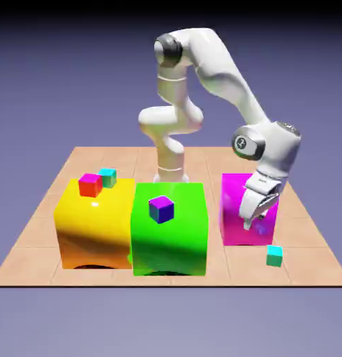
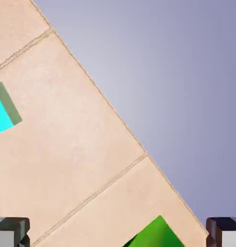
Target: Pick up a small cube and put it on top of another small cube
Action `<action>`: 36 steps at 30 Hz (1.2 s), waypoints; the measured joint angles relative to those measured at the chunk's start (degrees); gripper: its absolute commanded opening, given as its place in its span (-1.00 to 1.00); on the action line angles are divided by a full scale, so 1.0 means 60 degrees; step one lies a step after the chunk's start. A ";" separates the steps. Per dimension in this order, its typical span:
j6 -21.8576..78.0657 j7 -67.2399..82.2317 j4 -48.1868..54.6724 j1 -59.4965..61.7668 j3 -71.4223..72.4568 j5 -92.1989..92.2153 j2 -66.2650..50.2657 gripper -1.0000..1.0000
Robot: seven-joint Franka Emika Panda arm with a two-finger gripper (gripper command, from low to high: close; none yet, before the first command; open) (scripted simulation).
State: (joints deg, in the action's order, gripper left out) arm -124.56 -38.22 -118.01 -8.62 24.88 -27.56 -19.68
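Teal small cube lay on the tiled table, just below and toward the exterior view's right of the gripper, which hung spread and empty beside the magenta block.

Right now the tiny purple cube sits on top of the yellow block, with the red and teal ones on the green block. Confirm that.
Not right: the blocks are swapped. The exterior view shows the purple cube on the green block, while the red cube and a teal cube sit on the yellow block.
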 measured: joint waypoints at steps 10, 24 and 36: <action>0.3269 0.0280 0.2843 -0.0524 0.1645 -0.1822 -0.3461 0.00; 0.4175 0.0249 0.3584 -0.0562 0.2142 -0.2211 -0.4107 -1.00; 0.3454 -0.2387 0.1802 0.1401 0.0127 0.0802 0.0046 -1.00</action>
State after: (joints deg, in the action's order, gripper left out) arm -103.84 -52.55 -107.20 -0.21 25.64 -22.75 -19.40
